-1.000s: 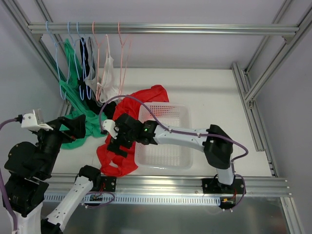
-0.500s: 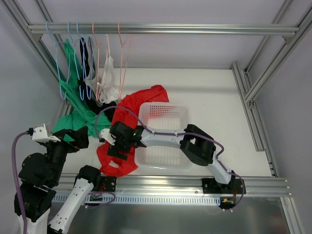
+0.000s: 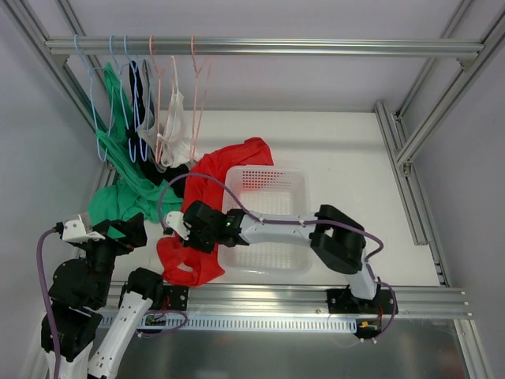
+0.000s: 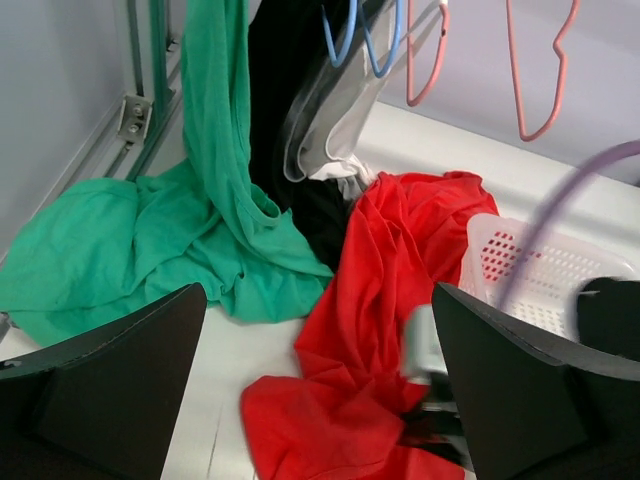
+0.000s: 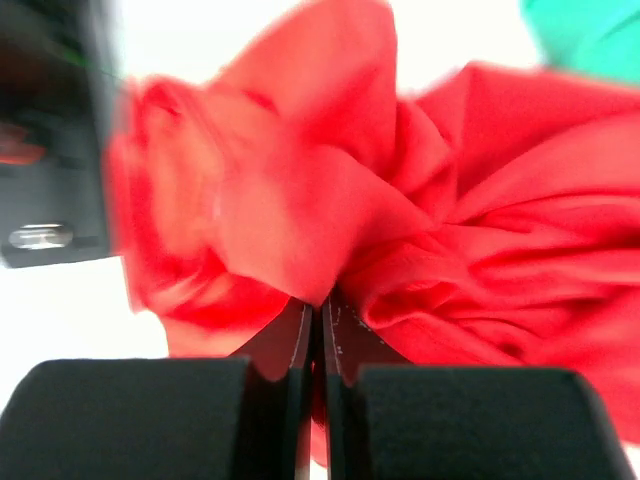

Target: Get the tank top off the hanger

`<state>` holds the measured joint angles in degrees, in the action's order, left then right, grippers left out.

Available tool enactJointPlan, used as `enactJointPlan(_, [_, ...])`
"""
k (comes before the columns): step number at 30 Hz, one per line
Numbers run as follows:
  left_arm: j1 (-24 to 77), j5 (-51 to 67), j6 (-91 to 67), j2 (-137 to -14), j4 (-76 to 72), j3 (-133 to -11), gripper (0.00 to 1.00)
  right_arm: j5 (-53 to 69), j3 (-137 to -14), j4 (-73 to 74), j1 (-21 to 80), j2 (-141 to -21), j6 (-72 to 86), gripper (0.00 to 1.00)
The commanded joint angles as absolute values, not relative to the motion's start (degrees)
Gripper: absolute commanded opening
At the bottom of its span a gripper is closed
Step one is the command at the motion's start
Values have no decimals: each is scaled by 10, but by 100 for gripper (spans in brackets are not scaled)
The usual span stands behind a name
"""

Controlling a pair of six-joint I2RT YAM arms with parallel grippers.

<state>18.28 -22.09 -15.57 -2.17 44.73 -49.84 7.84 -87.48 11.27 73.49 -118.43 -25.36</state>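
Two grippers are in play, and only one has cloth. My right gripper has its jaws pinched shut on a fold of the crumpled red tank top. The left gripper is spread wide and holds nothing, hovering over the near left of the bench. The red tank top lies on the bench with no hanger showing in it. Its long axis runs from the far-left corner of the white perforated plastic basket down along the basket's left wall to a heap at the near edge. The right gripper bites it toward the near end, just beside that wall. The bare pink wire hanger hangs from the aluminium rail at the far side, above the garment's far end, so I judge the top is off it. What matters next is that the basket lies immediately right of the held fold. The left gripper sits to the garment's left, apart from it, with the green draped garment just beyond it.
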Motion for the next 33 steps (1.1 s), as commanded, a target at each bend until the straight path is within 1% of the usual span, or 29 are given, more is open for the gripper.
enactJointPlan(1, [179,-249,-162,-4,415,-493,99,92,-869,57,751,-1029,-220,0])
enactJointPlan(2, [179,-257,-162,-4,415,-495,99,92,-866,56,755,-984,-215,0])
enactJointPlan(5, [179,-281,-168,18,416,-497,99,88,-858,55,757,-906,-196,0])
enactJointPlan(9, [179,-308,-185,33,416,-488,99,49,-870,84,757,-831,-201,0])
enactJointPlan(12, [179,-309,-185,31,417,-486,99,10,-909,129,757,-793,-233,0])
enactJointPlan(14, [178,-308,-185,26,416,-488,99,-48,-952,155,756,-781,-262,0])
enactJointPlan(19, [179,-301,-188,17,416,-484,99,-141,-1050,214,745,-753,-314,0])
enactJointPlan(23, [179,-298,-188,14,416,-484,99,-170,-1149,243,715,-751,-343,0])
enactJointPlan(27, [179,-295,-185,15,416,-483,99,-184,-1207,267,678,-751,-357,0])
enactJointPlan(33, [179,-293,-185,11,416,-483,99,-213,-1237,272,652,-737,-383,0])
